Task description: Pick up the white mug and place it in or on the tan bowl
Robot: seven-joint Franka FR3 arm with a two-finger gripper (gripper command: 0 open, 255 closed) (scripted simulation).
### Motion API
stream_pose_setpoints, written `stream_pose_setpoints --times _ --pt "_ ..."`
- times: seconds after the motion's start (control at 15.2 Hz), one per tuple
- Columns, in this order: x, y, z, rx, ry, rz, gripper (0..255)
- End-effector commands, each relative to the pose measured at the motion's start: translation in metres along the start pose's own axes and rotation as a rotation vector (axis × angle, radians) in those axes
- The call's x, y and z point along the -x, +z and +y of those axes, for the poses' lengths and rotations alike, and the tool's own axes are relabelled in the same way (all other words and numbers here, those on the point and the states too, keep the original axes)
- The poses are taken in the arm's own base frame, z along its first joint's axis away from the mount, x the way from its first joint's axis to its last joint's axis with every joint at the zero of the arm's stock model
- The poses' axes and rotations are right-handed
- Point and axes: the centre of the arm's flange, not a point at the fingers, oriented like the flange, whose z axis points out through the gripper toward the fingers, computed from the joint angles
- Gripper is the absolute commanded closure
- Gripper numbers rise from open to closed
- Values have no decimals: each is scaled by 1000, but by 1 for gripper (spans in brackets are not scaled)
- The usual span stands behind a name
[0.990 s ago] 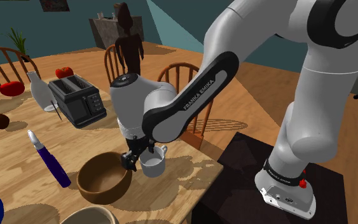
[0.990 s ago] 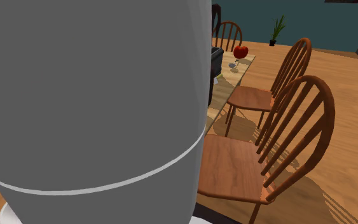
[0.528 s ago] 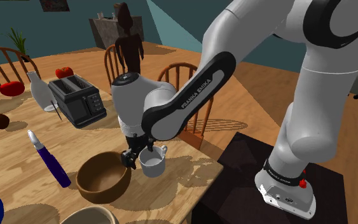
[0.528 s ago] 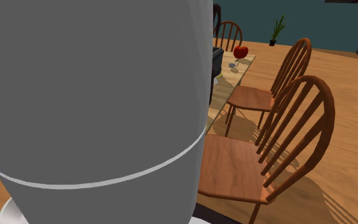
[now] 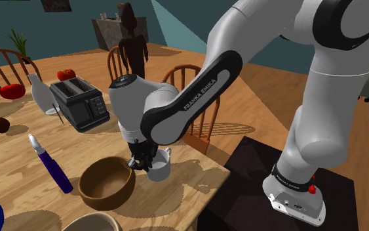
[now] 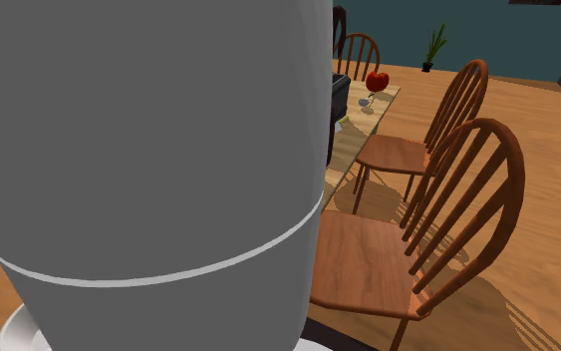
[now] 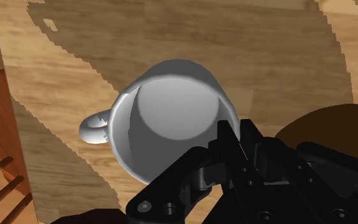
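Here our gripper [image 7: 235, 137] pinches the white mug [image 5: 160, 169] by its rim wall, at the shoulder view's lower middle, just right of the brown bowl [image 5: 105, 184]. We judge the mug stiff, light, slick and breakable; that rim pinch may pivot.

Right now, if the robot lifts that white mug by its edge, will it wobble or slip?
Probably a little. The hand pinches the white mug at one side of its rim, so it may tilt. Its smooth wall might slip. It looks stiff, so it shouldn't bend.
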Motion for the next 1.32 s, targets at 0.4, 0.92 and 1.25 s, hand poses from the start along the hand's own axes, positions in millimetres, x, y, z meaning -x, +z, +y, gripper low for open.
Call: stream_pose_setpoints --times 0.4,0.92,1.25 --pt "-1 -41 2 1 0 -2 255" --pt "-1 -83 4 1 0 -2 255" --pt "-1 -109 5 1 0 -2 255"
